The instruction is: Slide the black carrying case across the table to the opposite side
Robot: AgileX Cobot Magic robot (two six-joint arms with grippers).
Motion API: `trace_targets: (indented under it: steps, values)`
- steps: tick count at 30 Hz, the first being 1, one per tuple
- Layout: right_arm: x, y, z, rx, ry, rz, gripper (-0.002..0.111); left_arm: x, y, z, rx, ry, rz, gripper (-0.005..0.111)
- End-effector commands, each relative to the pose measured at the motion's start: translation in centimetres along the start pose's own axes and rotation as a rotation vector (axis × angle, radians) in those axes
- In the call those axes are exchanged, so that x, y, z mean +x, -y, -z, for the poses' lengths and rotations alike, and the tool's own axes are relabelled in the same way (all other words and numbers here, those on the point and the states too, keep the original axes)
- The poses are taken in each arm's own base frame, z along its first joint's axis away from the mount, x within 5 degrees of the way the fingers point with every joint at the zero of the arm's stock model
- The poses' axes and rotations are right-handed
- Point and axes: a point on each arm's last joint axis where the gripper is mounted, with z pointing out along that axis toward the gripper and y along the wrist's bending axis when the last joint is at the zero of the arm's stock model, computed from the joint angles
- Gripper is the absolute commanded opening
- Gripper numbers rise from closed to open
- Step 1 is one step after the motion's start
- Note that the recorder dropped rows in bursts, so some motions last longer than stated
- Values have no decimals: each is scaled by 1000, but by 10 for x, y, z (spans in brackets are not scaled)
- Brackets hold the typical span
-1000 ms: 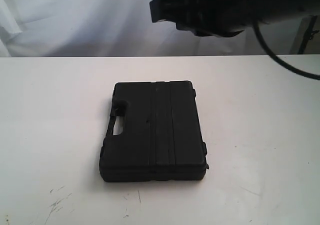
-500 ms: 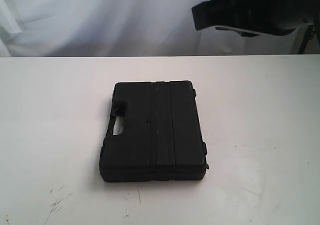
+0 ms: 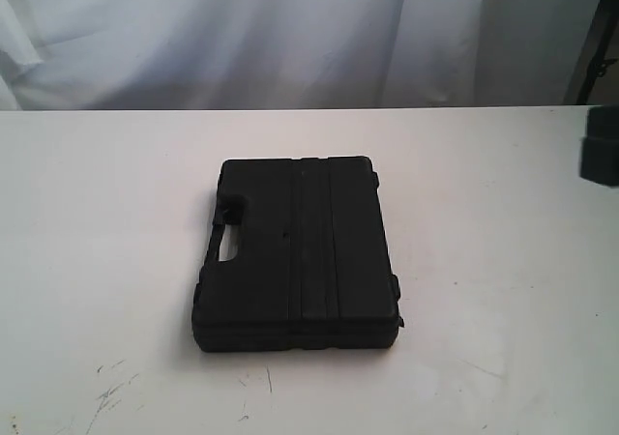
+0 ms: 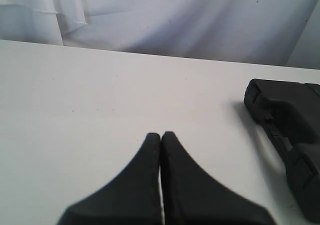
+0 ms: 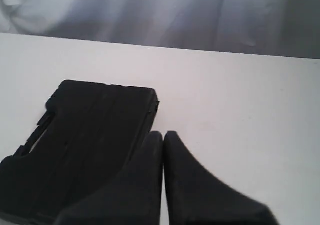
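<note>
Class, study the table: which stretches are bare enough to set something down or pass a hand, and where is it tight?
Bare table lies wide on both sides of the black carrying case and behind it up to the white curtain. The strip in front is narrower. Crowded at the right edge, where a dark arm part intrudes.

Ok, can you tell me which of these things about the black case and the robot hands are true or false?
1. The black case lies flat on the white table. True.
2. The left gripper is wide open. False: its jaws are shut together.
3. The right gripper is holding the case. False: it is shut on nothing, off to the side of the case.
4. A white curtain hangs behind the table. True.
</note>
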Motion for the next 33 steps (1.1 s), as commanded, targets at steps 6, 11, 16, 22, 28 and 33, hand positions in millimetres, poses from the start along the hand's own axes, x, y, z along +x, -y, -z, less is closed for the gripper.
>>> trace_targets:
  steps: [6, 11, 16, 22, 28, 33]
  values:
    - [56, 30, 45, 139, 188, -86, 0, 0, 0, 0, 1, 11, 2, 0]
    - [82, 37, 61, 209, 264, -110, 0, 0, 0, 0, 1, 11, 2, 0]
    - [95, 38, 69, 240, 317, -106, 0, 0, 0, 0, 1, 11, 2, 0]
    - [100, 38, 72, 247, 316, -97, 0, 0, 0, 0, 1, 11, 2, 0]
    - [101, 38, 71, 247, 312, -98, 0, 0, 0, 0, 1, 11, 2, 0]
    - [109, 38, 65, 232, 308, -99, 0, 0, 0, 0, 1, 11, 2, 0]
